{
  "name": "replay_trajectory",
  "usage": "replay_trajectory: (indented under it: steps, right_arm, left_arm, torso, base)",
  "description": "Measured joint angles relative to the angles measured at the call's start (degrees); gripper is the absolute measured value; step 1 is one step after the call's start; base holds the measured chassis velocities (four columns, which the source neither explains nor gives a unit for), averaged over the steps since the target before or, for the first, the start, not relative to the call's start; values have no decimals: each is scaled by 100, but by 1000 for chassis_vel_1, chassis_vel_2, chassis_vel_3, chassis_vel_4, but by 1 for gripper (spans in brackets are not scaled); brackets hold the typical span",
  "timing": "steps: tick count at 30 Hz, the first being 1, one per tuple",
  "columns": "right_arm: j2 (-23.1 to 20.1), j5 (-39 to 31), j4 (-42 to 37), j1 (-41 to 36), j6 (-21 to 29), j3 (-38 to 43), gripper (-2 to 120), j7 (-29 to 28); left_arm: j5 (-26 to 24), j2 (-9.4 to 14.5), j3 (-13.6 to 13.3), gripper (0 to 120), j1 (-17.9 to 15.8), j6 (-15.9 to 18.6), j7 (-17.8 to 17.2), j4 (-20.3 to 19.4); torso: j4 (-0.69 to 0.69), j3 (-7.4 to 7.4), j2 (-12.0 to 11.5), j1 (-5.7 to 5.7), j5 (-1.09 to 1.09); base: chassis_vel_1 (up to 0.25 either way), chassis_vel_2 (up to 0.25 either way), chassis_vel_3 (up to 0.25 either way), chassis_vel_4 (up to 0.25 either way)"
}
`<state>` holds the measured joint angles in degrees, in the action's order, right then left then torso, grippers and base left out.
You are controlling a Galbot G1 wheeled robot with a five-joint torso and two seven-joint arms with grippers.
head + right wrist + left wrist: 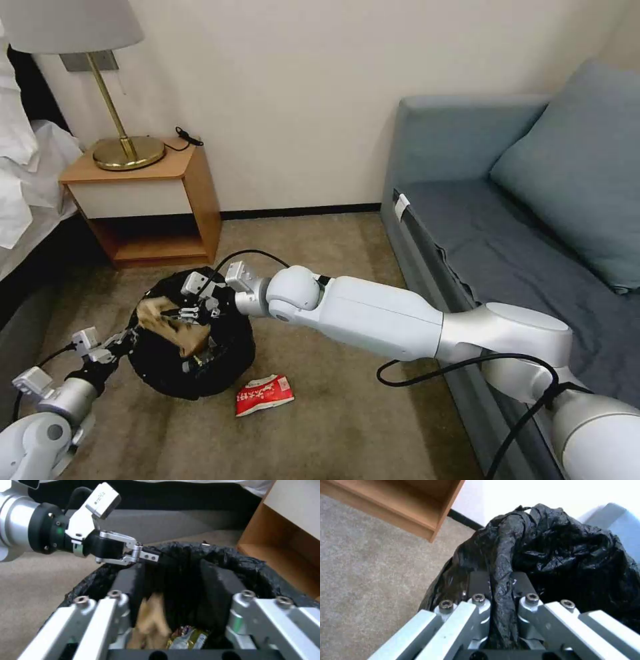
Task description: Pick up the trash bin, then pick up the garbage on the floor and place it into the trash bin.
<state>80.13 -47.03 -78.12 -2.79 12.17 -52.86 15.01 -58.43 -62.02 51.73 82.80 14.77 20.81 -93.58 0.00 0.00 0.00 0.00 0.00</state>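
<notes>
Bin: trash bin (193,373) sits on the carpet at lower left of the head view, lined with a crinkly black bag; its mouth faces up.
Bin contents: crumpled brown paper (170,323) is dropping into the opening; in the right wrist view the paper (150,622) shows beside a gold-yellow foil wrapper (186,638).
Left gripper: left gripper (123,340) comes in from the lower left corner; its jaws are clamped narrowly on a fold of the bag at the bin's left rim; the left wrist view shows the black plastic pinched between the fingers (480,585).
Right gripper: right gripper (193,313) reaches from the right and hovers over the bin's mouth; jaws about half open, nothing between them; pads (130,585) point mostly sideways across the bag.
Floor litter: red-white snack packet (264,394) lies on the carpet just right of the bin, near but apart.
Surroundings: wooden nightstand (193,200) with a brass lamp (127,150) at upper left; blue sofa (520,247) along the right; beige wall behind.
</notes>
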Motion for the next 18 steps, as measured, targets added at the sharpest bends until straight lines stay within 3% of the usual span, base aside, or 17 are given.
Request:
replay_trajectory:
  steps: [14,18]
  right_arm:
    - [-251,-4,53,-57,-13,896,98,-418]
    - [-394,47,160,-141,20,1062,100,-459]
  left_arm:
    - [346,24,253,4,23,-141,151,233]
    - [390,56,340,4,36,-178,195,339]
  torso:
    - [0,0,0,0,0]
    - [0,0,0,0,0]
  base:
    - [0,0,0,0]
    - [0,0,0,0]
